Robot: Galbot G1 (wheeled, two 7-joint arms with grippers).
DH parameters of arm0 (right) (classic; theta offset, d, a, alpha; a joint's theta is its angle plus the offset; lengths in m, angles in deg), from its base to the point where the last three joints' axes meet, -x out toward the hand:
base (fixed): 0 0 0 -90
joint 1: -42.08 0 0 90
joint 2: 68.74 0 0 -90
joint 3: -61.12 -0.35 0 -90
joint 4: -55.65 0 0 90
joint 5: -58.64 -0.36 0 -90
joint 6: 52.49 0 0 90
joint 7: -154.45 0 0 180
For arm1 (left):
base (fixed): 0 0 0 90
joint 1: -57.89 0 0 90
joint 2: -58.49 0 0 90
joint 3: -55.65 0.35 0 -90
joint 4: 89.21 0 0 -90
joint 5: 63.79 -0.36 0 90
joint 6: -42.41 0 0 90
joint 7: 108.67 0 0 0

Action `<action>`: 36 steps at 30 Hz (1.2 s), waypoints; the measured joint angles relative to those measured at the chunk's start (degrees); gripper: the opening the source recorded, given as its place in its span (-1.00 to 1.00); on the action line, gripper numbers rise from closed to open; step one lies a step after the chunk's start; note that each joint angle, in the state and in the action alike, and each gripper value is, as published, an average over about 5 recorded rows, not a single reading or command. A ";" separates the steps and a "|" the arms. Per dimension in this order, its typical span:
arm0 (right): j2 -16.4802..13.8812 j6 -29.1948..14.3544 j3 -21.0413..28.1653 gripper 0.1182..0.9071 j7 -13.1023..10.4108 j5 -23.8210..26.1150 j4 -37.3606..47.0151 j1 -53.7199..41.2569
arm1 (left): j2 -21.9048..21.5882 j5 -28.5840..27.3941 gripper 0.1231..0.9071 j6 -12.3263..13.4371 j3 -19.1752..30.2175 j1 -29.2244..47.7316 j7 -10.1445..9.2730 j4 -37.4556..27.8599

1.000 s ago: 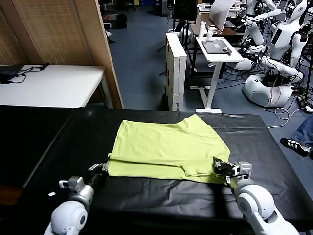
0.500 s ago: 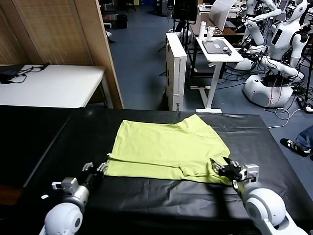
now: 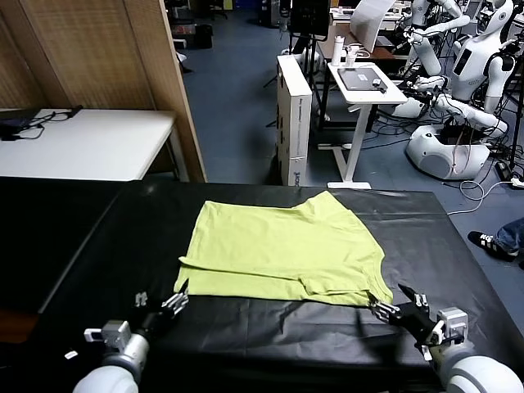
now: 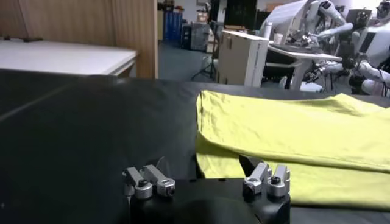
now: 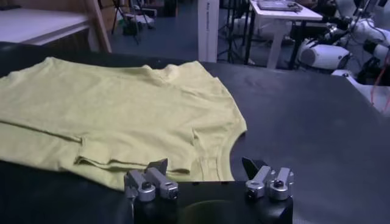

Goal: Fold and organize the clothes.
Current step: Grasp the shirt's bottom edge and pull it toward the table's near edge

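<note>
Both grippers sit spread wide and empty — left gripper point(image 3: 173, 304) lower left, right gripper point(image 3: 399, 312) lower right — just off the T-shirt's point(image 3: 282, 250) near hem, mid-frame on the black table point(image 3: 82, 246). Uneven pinches would skew any fold — the cloth lies loosely doubled.

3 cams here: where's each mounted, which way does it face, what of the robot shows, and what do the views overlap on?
Head view: on the robot's head, facing forward and down at the black table; both arms show, with the left gripper and right gripper open near the T-shirt.
Left wrist view: on the left wrist, facing across the table; its own open gripper shows.
Right wrist view: on the right wrist, facing the shirt's neck end; its own open gripper shows.
Shared: all three see the T-shirt.
</note>
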 joint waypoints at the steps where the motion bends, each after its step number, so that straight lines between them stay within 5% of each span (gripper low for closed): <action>1: 0.00 0.02 0.05 0.95 0.00 0.03 0.01 0.06 | -0.03 0.00 0.88 0.02 0.00 -0.02 0.00 -0.06; 6: 0.06 0.09 0.24 0.63 -0.01 0.25 0.07 0.45 | -0.17 -0.03 0.61 0.31 -0.02 -0.14 0.15 -0.48; 14: 0.24 0.11 0.68 -0.44 -0.04 0.60 0.23 0.66 | -0.07 -0.73 -0.52 1.14 0.39 -0.69 1.22 -0.55; 18: 0.28 0.12 1.03 -0.73 -0.13 0.73 0.29 0.65 | 0.08 -0.80 -0.85 1.20 0.67 -1.07 1.57 -0.46; 24: 0.11 0.35 1.39 -0.95 -0.49 0.63 -0.18 0.79 | -0.48 -0.92 -0.94 1.46 0.20 -1.64 2.06 -0.47; 36: -1.17 5.47 0.93 -0.94 -3.64 -2.73 -4.32 2.69 | -5.16 -0.16 -0.94 2.58 -3.48 -6.04 2.14 1.80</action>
